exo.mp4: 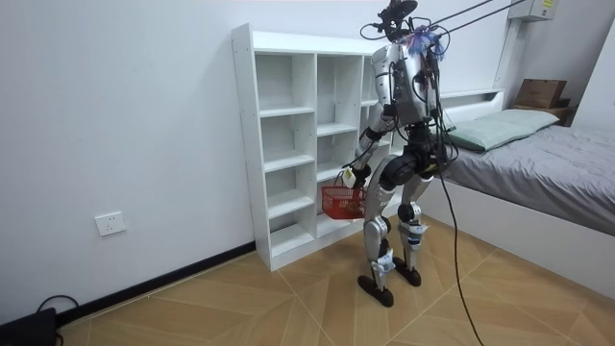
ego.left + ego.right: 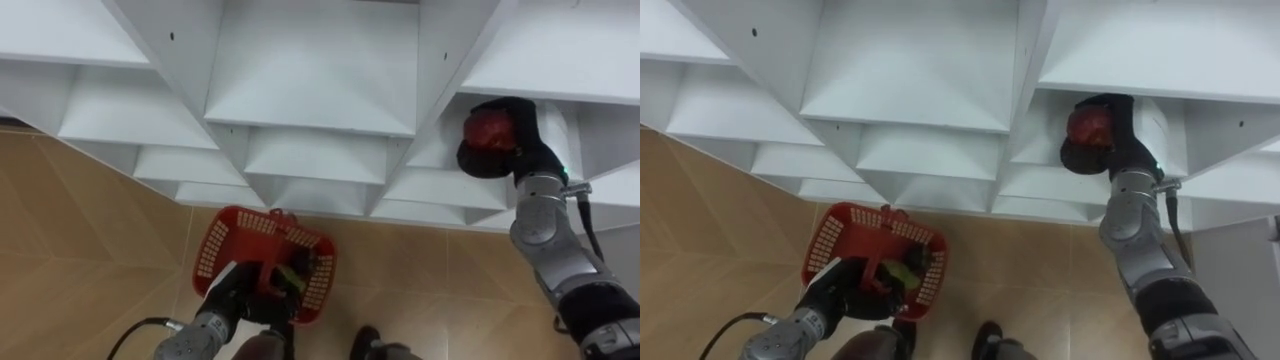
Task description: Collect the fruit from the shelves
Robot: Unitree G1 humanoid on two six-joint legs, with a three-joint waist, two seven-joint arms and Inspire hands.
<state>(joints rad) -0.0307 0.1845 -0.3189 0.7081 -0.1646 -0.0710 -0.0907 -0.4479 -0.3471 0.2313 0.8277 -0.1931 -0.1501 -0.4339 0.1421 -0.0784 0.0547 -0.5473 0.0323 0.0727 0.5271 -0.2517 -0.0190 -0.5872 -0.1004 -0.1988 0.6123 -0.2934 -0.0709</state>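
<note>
A red round fruit (image 2: 487, 129) (image 2: 1089, 125) is at the mouth of a right-hand compartment of the white closet (image 2: 310, 90), at about chest height. My right hand (image 2: 522, 140) (image 2: 1122, 135) reaches into that compartment, its fingers curled round the fruit. Low down in front of me hangs a red mesh basket (image 2: 214, 244) (image 2: 824, 238) (image 1: 339, 200). My left hand (image 2: 243, 296) (image 2: 845, 291) is shut on its handle. Inside the basket lie a green piece of fruit (image 2: 898, 272) and something dark.
The closet's other open compartments (image 1: 285, 144) look bare. I stand close against it on a wooden floor (image 2: 80, 250). A bed (image 1: 538, 163) stands at the room view's right, just behind me.
</note>
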